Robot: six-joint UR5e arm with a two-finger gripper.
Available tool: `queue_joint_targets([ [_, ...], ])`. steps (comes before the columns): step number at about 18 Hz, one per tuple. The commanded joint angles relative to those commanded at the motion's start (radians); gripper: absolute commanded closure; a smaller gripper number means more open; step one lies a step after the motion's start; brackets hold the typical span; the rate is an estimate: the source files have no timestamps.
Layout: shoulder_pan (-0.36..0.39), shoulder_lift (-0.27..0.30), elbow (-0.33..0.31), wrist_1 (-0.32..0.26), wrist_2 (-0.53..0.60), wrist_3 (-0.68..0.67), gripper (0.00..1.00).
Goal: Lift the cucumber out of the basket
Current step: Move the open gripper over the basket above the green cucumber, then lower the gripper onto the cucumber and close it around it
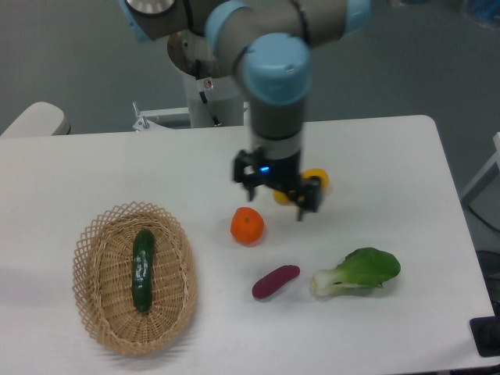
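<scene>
1. The slim dark green glossy cucumber (142, 269) lies lengthwise in the oval tan woven wicker basket (94, 312), which sits toward 8 o'clock on the white table (391, 172).
2. The black two-finger pincer (277, 205) hangs near the table's centre, well apart from the basket; its fingers are parted.
3. A yellow fruit (316, 179) peeks out just behind it.
4. A round orange fruit (247, 226) sits at the pincer's 8 o'clock.
5. A small purple sweet potato (275, 281) and a leafy green bok choy with white stem (357, 271) lie toward 5 o'clock.
</scene>
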Motion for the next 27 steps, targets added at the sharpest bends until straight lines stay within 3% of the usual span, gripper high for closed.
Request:
queue_joint_targets([
  [2, -0.045, -0.023, -0.008, 0.006, 0.0, -0.077, 0.0],
  [10, -0.195, -0.162, -0.025, 0.135, -0.023, -0.289, 0.0],
  [14, -0.226, -0.207, -0.031, 0.202, -0.025, -0.319, 0.0],
  [18, -0.244, -0.239, -0.031, 0.215, -0.022, -0.323, 0.0],
  [21, -0.259, -0.271, -0.044, 0.258, -0.011, -0.318, 0.0],
  [27, -0.263, -0.279, -0.054, 0.271, -0.009, -0.318, 0.0],
])
